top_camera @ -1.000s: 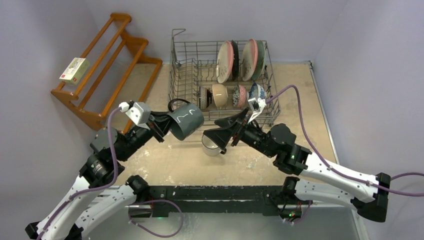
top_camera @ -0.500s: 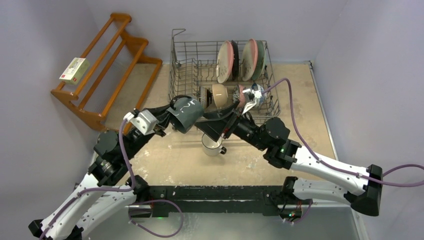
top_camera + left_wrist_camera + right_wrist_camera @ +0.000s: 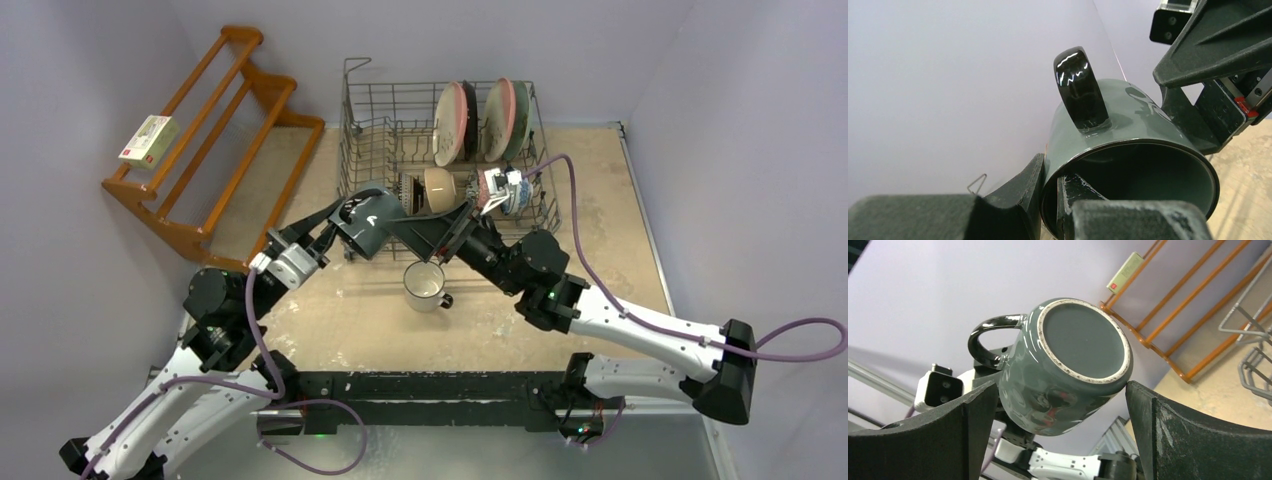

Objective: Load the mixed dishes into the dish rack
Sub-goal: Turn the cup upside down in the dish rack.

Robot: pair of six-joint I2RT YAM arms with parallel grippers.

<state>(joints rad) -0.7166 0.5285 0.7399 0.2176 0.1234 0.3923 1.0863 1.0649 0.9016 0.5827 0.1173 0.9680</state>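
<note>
My left gripper (image 3: 345, 232) is shut on the rim of the dark teal mug (image 3: 365, 222), one finger (image 3: 1020, 192) outside the wall and one inside. The mug (image 3: 1128, 145) hangs tilted in the air at the front left corner of the dish rack (image 3: 350, 150), handle (image 3: 1080, 90) up. My right gripper (image 3: 400, 225) is open, its jaws standing on either side of the mug's base (image 3: 1083, 340). The white mug (image 3: 425, 285) stands on the table below them. Large plates (image 3: 455, 122) and small bowls (image 3: 440, 190) stand in the rack.
A brown wooden slatted shelf (image 3: 215, 130) leans at the back left with a small box (image 3: 148, 140) on it. Walls close in on the left, back and right. The two arms meet over the table's middle.
My left arm has carried the teal mug a little higher, at the rack's front corner. My right gripper has moved left and now straddles the mug's base.
</note>
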